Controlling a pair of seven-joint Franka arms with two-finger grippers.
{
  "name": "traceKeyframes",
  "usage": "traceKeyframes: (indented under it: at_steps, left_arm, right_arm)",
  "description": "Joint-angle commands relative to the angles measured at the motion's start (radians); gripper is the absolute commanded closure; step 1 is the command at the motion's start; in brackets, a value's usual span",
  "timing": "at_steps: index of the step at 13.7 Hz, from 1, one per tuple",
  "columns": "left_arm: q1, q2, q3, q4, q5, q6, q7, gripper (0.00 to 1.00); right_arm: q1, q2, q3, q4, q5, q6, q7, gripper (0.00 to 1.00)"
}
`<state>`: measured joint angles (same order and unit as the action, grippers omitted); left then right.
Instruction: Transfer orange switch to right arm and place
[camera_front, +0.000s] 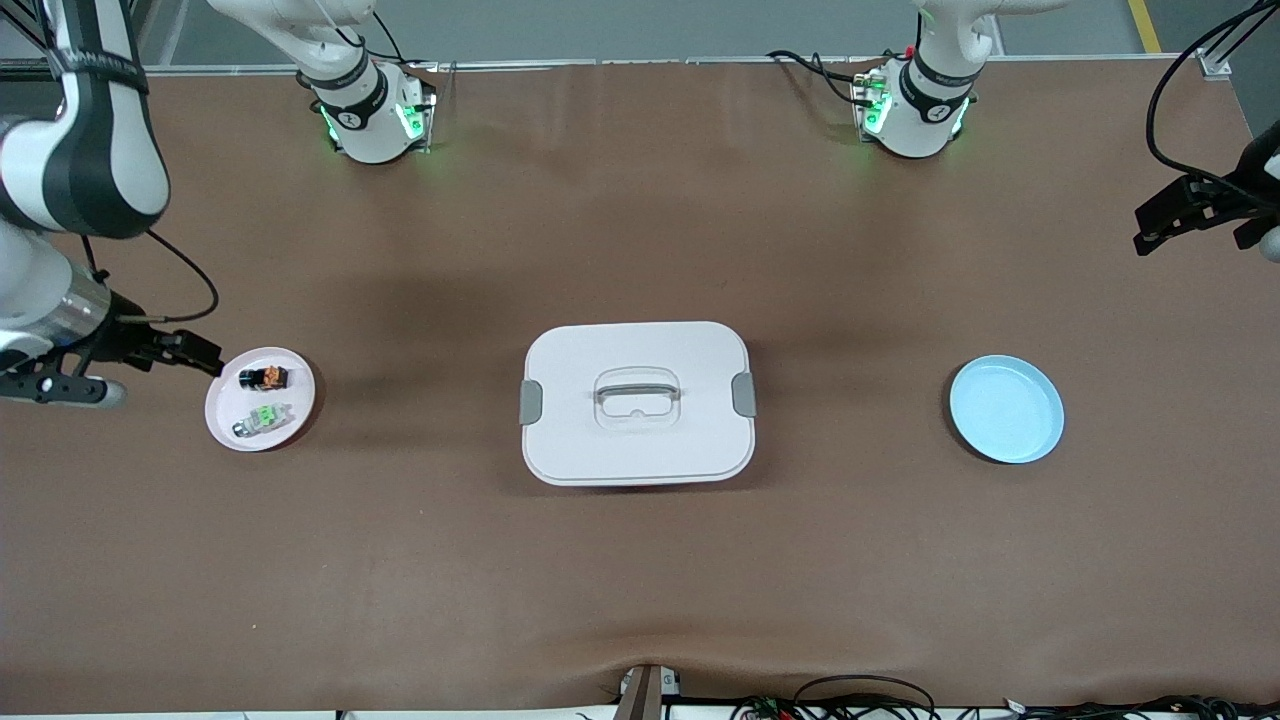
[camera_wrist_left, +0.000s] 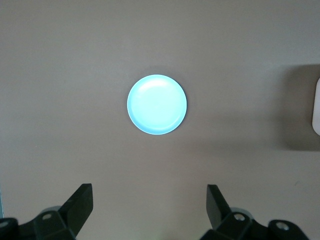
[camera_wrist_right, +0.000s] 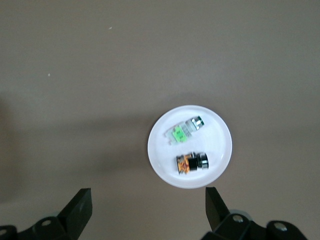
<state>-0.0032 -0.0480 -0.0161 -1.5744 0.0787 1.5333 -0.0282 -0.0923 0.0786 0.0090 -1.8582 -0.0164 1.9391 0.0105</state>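
The right pincer (camera_wrist_right: 145, 212) hangs with fingers spread wide and empty, high over the brown tabletop (camera_front: 640, 560) just beside the small round white plate (camera_front: 222, 412), at the right arm's end. The left pincer (camera_wrist_left: 150, 210), equally wide and empty, hovers over the left arm's end, above the round pale-blue plate (camera_front: 1006, 409).

On the white plate lie two parts, apart from each other: the orange switch (camera_front: 263, 378), a tiny black block with an orange section, and, nearer the front camera, a pale grey-white switch with a green section (camera_front: 262, 419). The blue plate holds nothing.

Between the two plates, at the tabletop's middle, sits a white rounded-rectangular lidded box (camera_front: 637, 402) with grey side clasps and a grey recessed handle; its lid is closed.

A brown sheet covers the tabletop, with both arm bases glowing green along its edge farthest from the front camera and cables trailing at its nearest edge.
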Motion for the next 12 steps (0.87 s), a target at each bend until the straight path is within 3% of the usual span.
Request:
traceKeyframes:
  at_steps: [1,6,12]
  left_arm:
    - [-0.006,-0.015,0.004,-0.004,-0.014,-0.012,0.020,0.00]
    - [-0.008,-0.007,0.004,-0.003,-0.014,-0.012,0.019,0.00]
    - [-0.009,-0.004,0.004,-0.001,-0.014,-0.009,0.017,0.00]
  right_arm:
    - [0.003,-0.022,-0.001,0.106,0.010,-0.133,0.013,0.00]
    - [0.002,-0.022,-0.004,0.298,0.004,-0.299,0.013,0.00]
    - [0.000,-0.029,-0.003,0.341,0.015,-0.374,0.011,0.00]
